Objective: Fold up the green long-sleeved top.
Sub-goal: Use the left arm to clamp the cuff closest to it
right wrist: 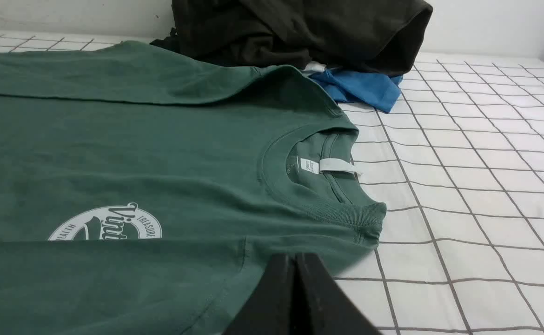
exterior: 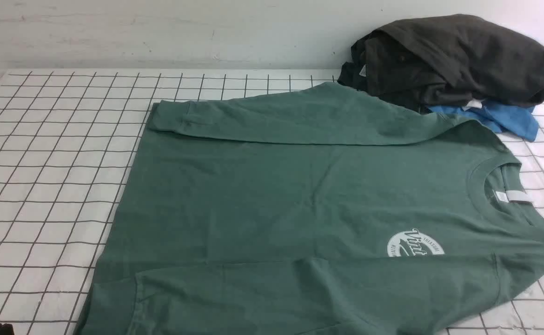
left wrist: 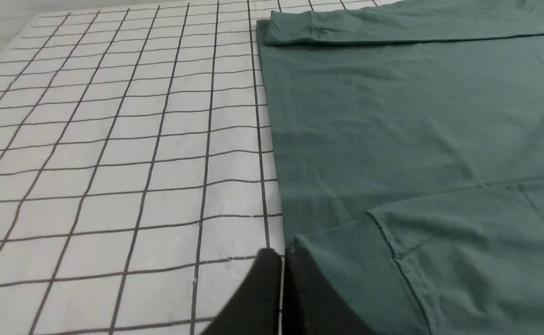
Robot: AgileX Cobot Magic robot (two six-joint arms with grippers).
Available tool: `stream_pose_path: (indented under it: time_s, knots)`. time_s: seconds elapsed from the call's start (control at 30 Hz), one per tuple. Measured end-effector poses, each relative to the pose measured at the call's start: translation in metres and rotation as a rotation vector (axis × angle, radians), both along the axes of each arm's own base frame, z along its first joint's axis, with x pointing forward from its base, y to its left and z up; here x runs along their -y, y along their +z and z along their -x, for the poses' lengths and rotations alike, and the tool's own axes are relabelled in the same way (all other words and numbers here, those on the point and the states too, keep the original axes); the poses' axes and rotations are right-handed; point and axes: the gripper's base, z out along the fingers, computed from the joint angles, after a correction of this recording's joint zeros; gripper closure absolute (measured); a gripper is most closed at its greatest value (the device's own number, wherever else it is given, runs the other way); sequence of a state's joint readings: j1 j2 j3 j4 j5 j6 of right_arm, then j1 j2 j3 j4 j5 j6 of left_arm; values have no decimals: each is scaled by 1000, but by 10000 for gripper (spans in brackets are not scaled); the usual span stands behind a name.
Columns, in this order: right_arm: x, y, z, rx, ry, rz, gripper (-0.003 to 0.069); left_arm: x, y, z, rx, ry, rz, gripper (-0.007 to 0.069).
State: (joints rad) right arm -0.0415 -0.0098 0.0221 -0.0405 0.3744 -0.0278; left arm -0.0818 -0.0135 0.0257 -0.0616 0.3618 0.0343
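Observation:
The green long-sleeved top [exterior: 300, 200] lies flat on the grid-patterned table [exterior: 44, 163], neck to the right and hem to the left. Both sleeves are folded over the body: the far one [exterior: 276, 118] and the near one [exterior: 300, 298], which covers part of the white chest logo [exterior: 415, 244]. The white neck label [exterior: 516, 196] shows in the collar. My left gripper [left wrist: 279, 253] is shut and empty, its tips in the air, short of the near sleeve's cuff [left wrist: 346, 274]. My right gripper [right wrist: 295, 258] is shut in the air, in front of the top [right wrist: 137, 158].
A dark charcoal garment [exterior: 448, 60] is heaped at the back right against the wall, lying on a bright blue garment [exterior: 509, 118], and touches the top's far shoulder. White gridded table surface shows to the left of the top and to the right of the collar [right wrist: 476, 186].

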Motion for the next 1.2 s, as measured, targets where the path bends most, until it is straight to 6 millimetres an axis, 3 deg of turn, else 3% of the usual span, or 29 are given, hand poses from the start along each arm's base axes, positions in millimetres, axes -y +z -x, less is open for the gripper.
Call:
stream_pose_path:
  time_s: [0.9,1.2]
  knots:
    - [0,0,0,0,0,0,673,-1,0,0,5,2,-44,631]
    - [0,5,-1,69,5,57,673,-2,23,-4,271,13,-26,631]
